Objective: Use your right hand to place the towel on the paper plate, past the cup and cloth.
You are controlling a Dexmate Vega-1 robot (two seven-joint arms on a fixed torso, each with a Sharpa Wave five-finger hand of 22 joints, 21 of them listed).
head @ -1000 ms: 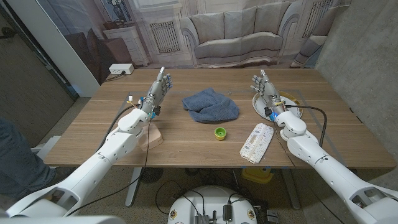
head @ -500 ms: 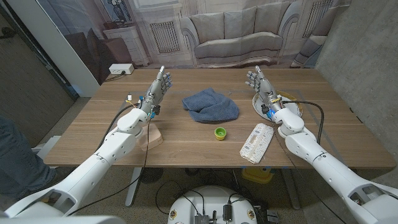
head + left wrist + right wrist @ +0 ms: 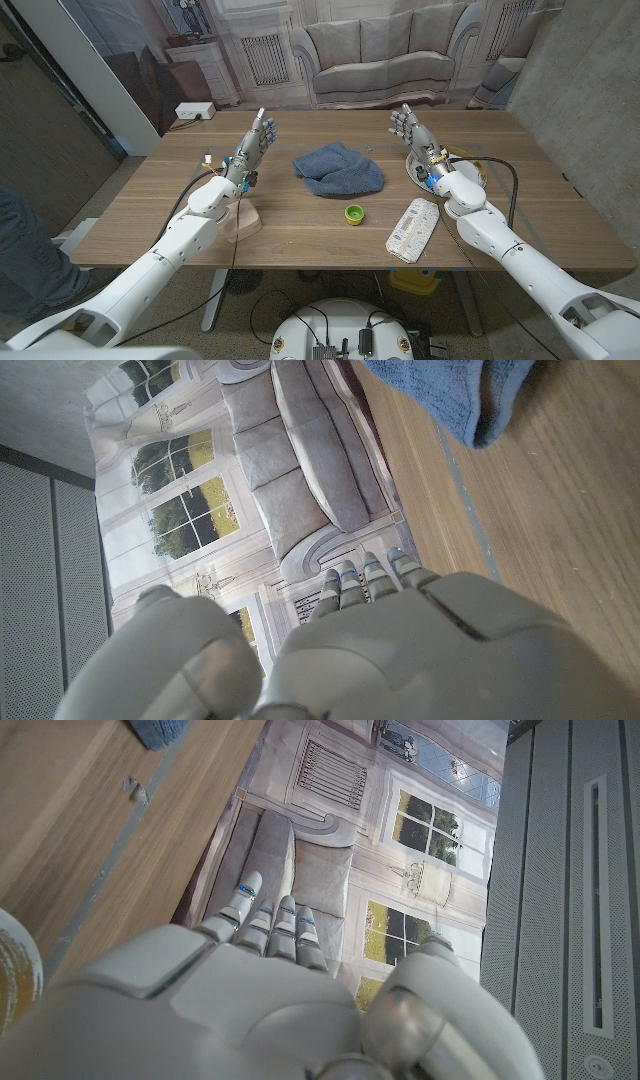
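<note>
Wooden table (image 3: pixel 300 225) carried everything. At the left, the left hand (image 3: pixel 255 140) stood raised, fingers apart, grasping nothing. A blue cloth (image 3: pixel 338 168) lay mid-table, a small green cup (image 3: pixel 354 213) nearer the front edge. The rolled towel (image 3: pixel 413 229) lay right of it, untouched. The right hand (image 3: pixel 412 132) hovered over the paper plate (image 3: pixel 470 168), fingers spread, empty.
</note>
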